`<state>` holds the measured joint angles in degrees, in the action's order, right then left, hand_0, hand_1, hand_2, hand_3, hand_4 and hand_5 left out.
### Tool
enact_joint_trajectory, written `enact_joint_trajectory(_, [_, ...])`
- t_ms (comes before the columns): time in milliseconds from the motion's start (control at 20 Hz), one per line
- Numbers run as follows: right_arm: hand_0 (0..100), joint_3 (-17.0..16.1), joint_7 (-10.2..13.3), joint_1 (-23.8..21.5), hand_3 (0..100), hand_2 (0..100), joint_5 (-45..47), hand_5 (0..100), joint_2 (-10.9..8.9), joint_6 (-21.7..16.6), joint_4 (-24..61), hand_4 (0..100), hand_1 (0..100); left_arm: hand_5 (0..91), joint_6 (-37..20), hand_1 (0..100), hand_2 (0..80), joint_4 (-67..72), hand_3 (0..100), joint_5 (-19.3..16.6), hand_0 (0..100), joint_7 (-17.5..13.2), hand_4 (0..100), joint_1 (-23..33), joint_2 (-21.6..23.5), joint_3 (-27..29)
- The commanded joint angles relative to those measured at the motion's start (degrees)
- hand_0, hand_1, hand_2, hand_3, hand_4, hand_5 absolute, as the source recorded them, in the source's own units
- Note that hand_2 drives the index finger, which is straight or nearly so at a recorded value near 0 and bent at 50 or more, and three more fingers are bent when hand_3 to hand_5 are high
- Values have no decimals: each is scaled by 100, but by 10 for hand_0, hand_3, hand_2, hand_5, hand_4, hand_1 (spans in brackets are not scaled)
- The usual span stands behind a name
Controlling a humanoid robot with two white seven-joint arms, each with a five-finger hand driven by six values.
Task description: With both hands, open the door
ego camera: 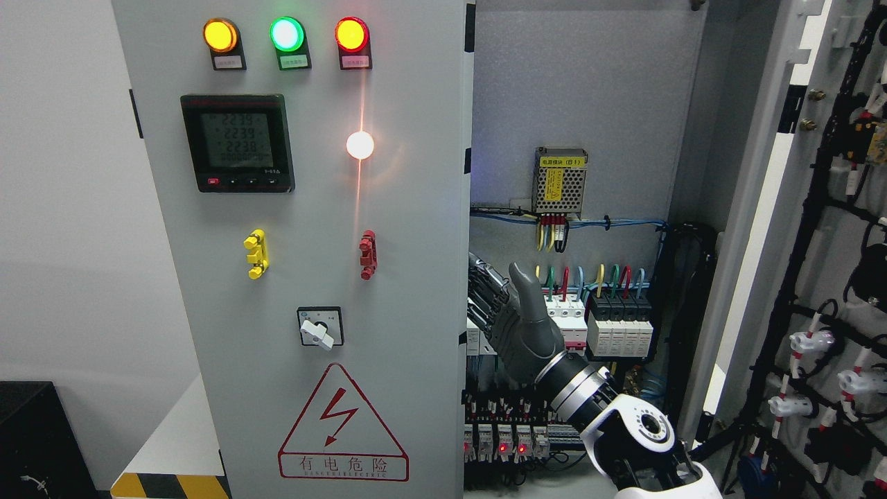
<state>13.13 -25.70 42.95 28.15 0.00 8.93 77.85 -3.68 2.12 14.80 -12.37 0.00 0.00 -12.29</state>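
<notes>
In the head view, the right hand (pixel 516 319) rises from an arm entering at the lower right, its white forearm and silver wrist below it. The hand stands upright with the thumb pointing up and the fingers (pixel 485 298) stretched toward the left, reaching the free edge of the left door (pixel 312 277). Whether the fingertips hook around that edge or only touch it cannot be told; the hand looks open rather than clenched.

The left door, directly left of the hand, stands closed or nearly so. High above the hand on its face sit three lit lamps: amber (pixel 220 35), green (pixel 287 34) and red (pixel 351 34). Below them is a digital meter (pixel 237 143), then a yellow clip (pixel 256 254) and a red clip (pixel 368 254), a rotary switch (pixel 319 328) level with the hand, and a triangular electrical warning sign (pixel 342 424) lower down.

Behind and right of the hand the cabinet interior is exposed, with a meshed power supply (pixel 560 180) above and a row of breakers (pixel 619 322) just right of the thumb. Far right, the right door (pixel 818 277) hangs swung open, showing its wiring.
</notes>
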Motion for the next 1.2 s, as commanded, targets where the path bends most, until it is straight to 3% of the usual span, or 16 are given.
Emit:
enact_joint_trajectory(0, [0, -30, -172, 29, 0, 0, -3, 0, 71, 48, -33, 0, 0, 0, -1, 0, 0, -1, 0, -3, 0, 16, 0, 44, -158, 16])
enact_joint_trajectory(300, [0, -30, -488, 21, 0, 0, -11, 0, 71, 65, -24, 0, 0, 0, -1, 0, 0, -1, 0, 5, 0, -37, 0, 44, -158, 25])
enact_joint_trajectory(1152, [0, 23, -498, -50, 0, 0, -3, 0, 53, 56, 345, 0, 0, 0, -1, 0, 0, -9, 0, 5, 0, -37, 0, 44, -237, 8])
